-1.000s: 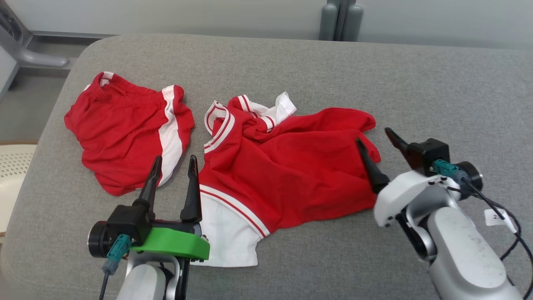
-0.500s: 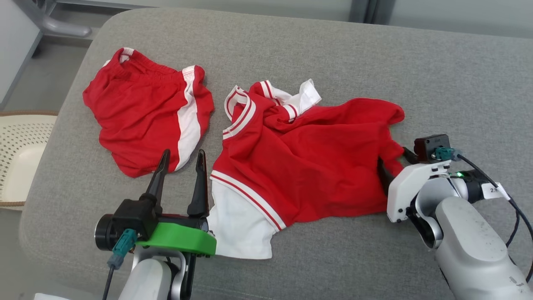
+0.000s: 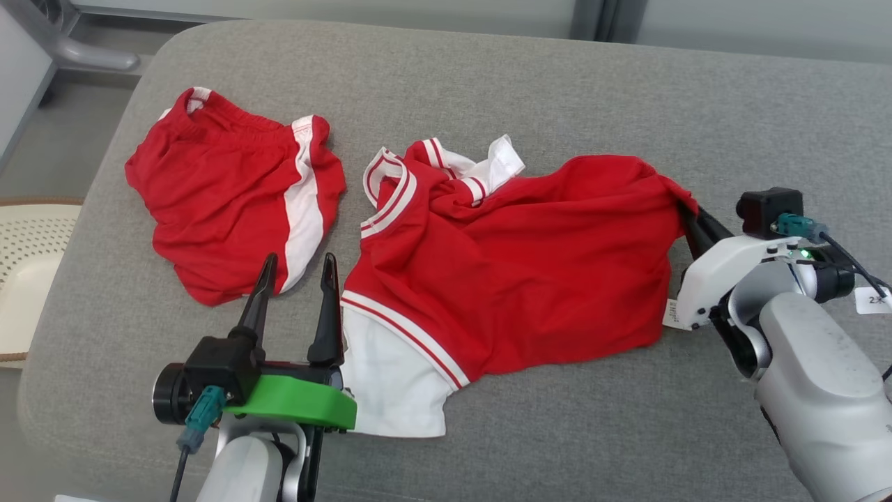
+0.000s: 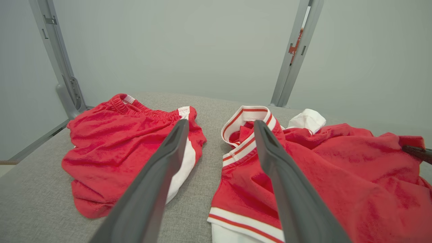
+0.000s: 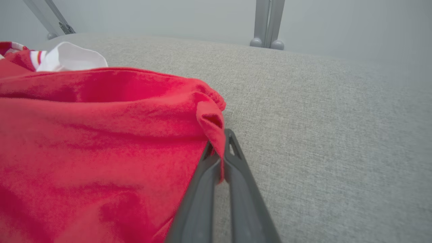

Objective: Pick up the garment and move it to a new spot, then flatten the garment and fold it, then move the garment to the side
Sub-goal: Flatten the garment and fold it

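The garment, a crumpled red shirt (image 3: 529, 279) with white sleeves and striped trim, lies across the middle of the grey cushion (image 3: 557, 84). My right gripper (image 3: 690, 213) is shut on its right edge, the fabric pinched between the dark fingertips and drawn taut toward the right. The right wrist view shows the same pinch, the right gripper (image 5: 219, 141) closed on a fold of the shirt (image 5: 101, 135). My left gripper (image 3: 298, 268) stands open just left of the shirt's white sleeve, holding nothing. From the left wrist, that gripper (image 4: 221, 123) points between the shirt (image 4: 337, 175) and a pair of shorts.
Red shorts (image 3: 230, 202) with a white side stripe lie to the shirt's left, also in the left wrist view (image 4: 118, 141). A cream perforated basket (image 3: 28, 265) sits off the cushion's left edge. Grey metal posts (image 5: 266, 23) stand behind. Bare cushion stretches to the right and back.
The right gripper went from open beside the shirt's right edge to shut on it, and has drawn that edge to the right. The head camera shifted. The left gripper stayed open and still.
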